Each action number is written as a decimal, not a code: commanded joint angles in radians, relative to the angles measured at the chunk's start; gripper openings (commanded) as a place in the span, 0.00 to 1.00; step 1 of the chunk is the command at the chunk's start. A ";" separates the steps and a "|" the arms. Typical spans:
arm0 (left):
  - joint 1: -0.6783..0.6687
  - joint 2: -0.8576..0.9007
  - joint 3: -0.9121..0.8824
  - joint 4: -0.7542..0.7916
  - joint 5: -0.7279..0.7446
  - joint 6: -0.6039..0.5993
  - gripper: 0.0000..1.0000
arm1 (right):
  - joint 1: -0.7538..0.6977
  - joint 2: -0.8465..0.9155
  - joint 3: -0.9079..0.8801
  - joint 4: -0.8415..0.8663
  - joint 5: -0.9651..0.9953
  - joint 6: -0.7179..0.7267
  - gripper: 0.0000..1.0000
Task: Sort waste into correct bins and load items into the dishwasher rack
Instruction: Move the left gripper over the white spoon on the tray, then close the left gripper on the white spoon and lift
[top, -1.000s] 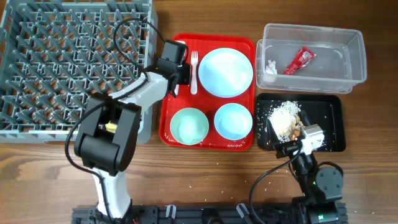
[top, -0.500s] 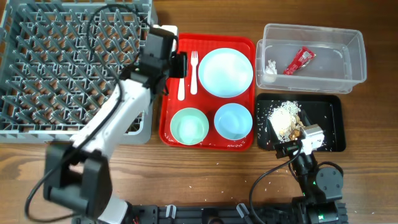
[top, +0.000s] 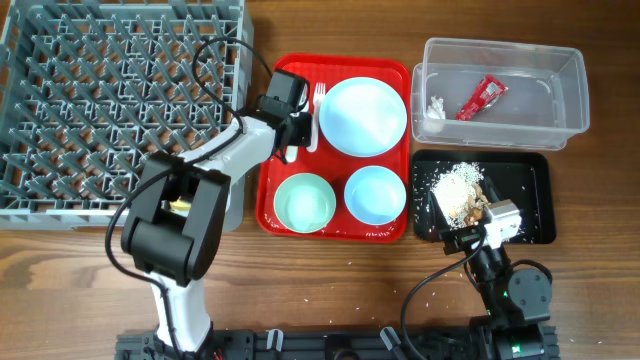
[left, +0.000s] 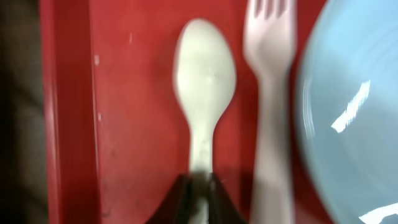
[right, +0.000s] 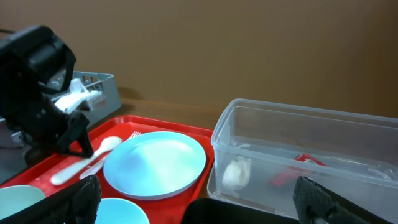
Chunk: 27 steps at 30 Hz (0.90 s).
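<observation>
Red serving tray (top: 340, 62) flat on brown wooden table (top: 330, 280), near its middle

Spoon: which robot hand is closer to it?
Left. The left hand grips the spoon by its handle; the right hand hangs far away, over the black tray.

A pale-blue plate (right: 155, 163) lies on a red tray (right: 186, 132). Just left of the plate lie a white fork (right: 132, 135) and a white spoon (right: 109, 144), with the black left gripper (right: 79, 148) set on the spoon's handle. Right of the plate stands a clear tub (right: 298, 121) holding a white tissue scrap (right: 235, 174) and a red wrapper (right: 305, 167). Nearer than the plate, the right gripper (right: 202, 200) shows its fingers (right: 84, 199) spread wide.
</observation>
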 joint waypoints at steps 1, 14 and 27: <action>-0.010 -0.011 -0.029 -0.037 0.027 -0.002 0.08 | -0.004 -0.008 -0.002 0.005 -0.011 -0.014 1.00; -0.011 0.008 -0.029 0.172 0.023 -0.028 0.58 | -0.004 -0.008 -0.002 0.005 -0.011 -0.014 1.00; -0.010 0.055 -0.029 0.060 -0.124 -0.028 0.12 | -0.004 -0.008 -0.002 0.005 -0.011 -0.013 1.00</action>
